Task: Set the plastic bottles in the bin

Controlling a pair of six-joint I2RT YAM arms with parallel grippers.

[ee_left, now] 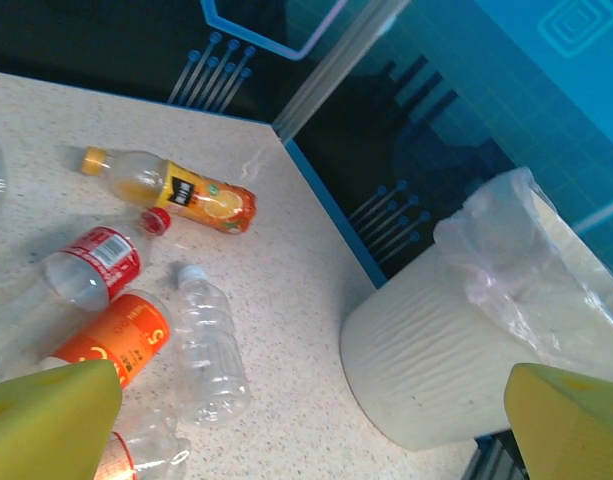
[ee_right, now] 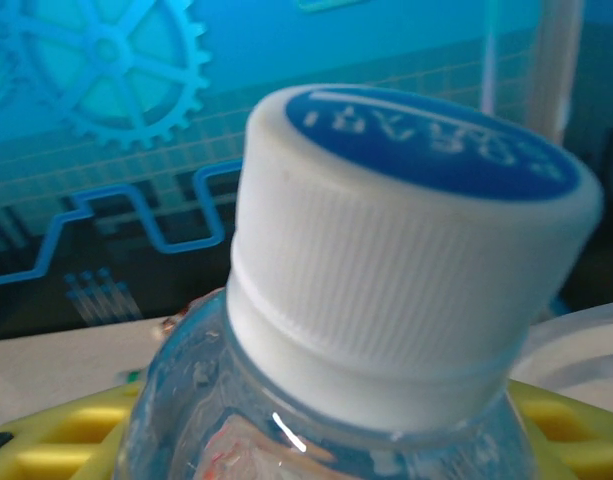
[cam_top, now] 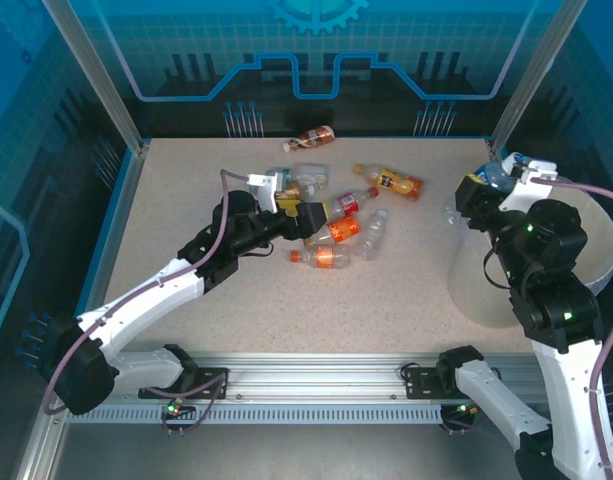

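Note:
Several plastic bottles lie in a loose cluster mid-table: an orange juice bottle (cam_top: 389, 181) (ee_left: 186, 195), a red-labelled one (cam_top: 348, 203) (ee_left: 86, 265), an orange-labelled one (cam_top: 336, 231) (ee_left: 111, 340) and a clear one (cam_top: 372, 233) (ee_left: 211, 345). My left gripper (cam_top: 301, 213) (ee_left: 311, 420) hovers over the cluster's left side, open, with nothing between its yellow fingers (ee_left: 46, 420). My right gripper (cam_top: 494, 180) (ee_right: 316, 440) is shut on a clear bottle with a blue-topped white cap (ee_right: 406, 250), held at the far rim of the bin (cam_top: 471, 290) (ee_left: 456, 360). The right arm hides much of the bin.
A brown-labelled bottle (cam_top: 313, 136) lies alone by the back wall. Clear bottles (cam_top: 308, 175) lie just behind the left gripper. Blue panels and metal posts enclose the table on three sides. A crumpled clear bag (ee_left: 496, 250) hangs over the bin's rim.

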